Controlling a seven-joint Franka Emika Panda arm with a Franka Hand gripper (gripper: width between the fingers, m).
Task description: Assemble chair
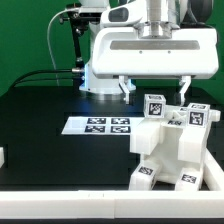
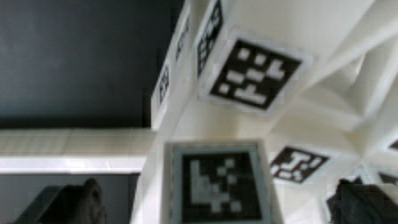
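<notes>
The chair (image 1: 172, 150) carries only black-and-white marker tags (image 2: 251, 73), no readable writing, and the gripper (image 1: 156, 92) above it looks released.

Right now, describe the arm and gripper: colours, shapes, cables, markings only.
The arm is glossy white, with a wide, boxy, rounded wrist housing and a grey metallic joint above it. The gripper has two slim white fingers below the housing; in the wrist view the fingertips look black. Black cables hang behind. No markings are visible on the arm.
</notes>
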